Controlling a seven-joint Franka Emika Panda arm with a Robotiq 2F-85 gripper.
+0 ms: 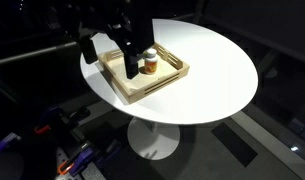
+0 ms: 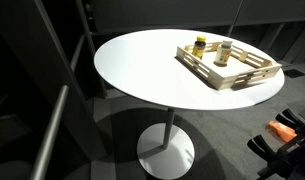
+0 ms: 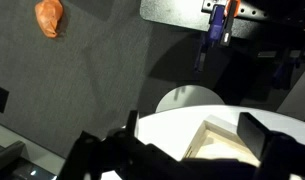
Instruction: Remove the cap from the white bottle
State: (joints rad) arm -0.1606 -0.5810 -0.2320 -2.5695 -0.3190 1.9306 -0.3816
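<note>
The white bottle (image 1: 149,65) with an orange band stands in a wooden tray (image 1: 164,80) on the round white table (image 1: 217,70). It also shows in an exterior view (image 2: 224,54), with its cap (image 2: 225,44) on top. A yellow and dark bottle stands beside it. My gripper (image 1: 127,58) hangs above the tray's near-left part, well higher than the white bottle and not touching it. In the wrist view the gripper (image 3: 192,135) is open and empty, with a tray corner (image 3: 217,140) between the fingers. The bottles are out of the wrist view.
The table's pedestal base (image 3: 187,98) stands on a dark floor. An orange object (image 3: 49,17) lies on the floor far off. Orange and black gear (image 2: 287,128) sits low beside the table. The arm does not show in the exterior view with both bottles.
</note>
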